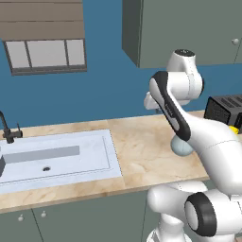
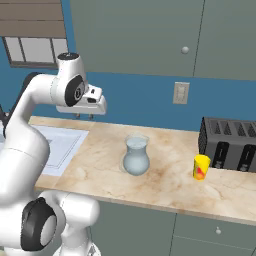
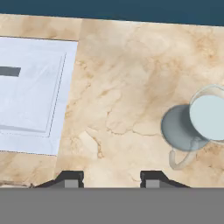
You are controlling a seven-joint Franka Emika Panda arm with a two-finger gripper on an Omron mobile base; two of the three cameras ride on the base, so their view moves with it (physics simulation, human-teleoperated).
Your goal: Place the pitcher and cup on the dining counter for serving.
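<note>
Hand view: bulbous translucent pitcher point(image 3: 199, 127)

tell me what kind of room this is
A kitchen, by the look of it. A white sink with a dark tap is set into a beige marble-look counter, a black toaster stands against the blue wall, and grey-green cupboards hang above.

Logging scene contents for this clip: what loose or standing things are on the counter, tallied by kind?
Pitcher: 1
Yellow cup: 1
Toaster: 1
Total: 3
</note>
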